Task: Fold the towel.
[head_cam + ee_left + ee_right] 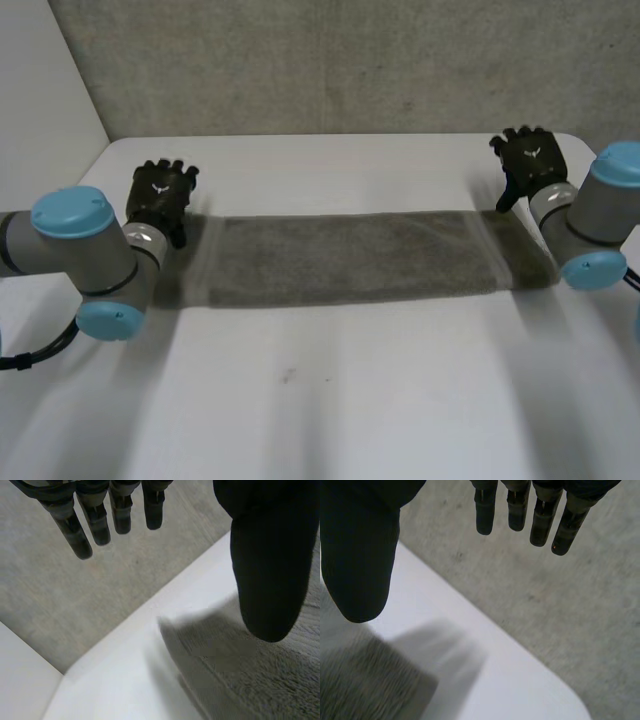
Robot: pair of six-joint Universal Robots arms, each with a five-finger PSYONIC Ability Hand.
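A grey towel (350, 257) lies flat across the white table (330, 400) as a long strip running left to right. My left hand (160, 195) hovers just beyond the towel's left end, fingers straight and open, holding nothing. In the left wrist view its fingers (95, 520) and thumb (270, 570) stand apart above the towel's far left corner (240, 665). My right hand (530, 160) hangs above the towel's right end, also open and empty. The right wrist view shows its fingers (545, 517) spread over the table's far edge, and the towel's corner (365, 690) under its thumb (360, 555).
A grey concrete-like wall (330, 65) rises behind the table's far edge. The table's rounded far right corner (570, 700) is near my right hand. A white side wall (40, 90) stands at the left. Bare tabletop stretches in front of the towel.
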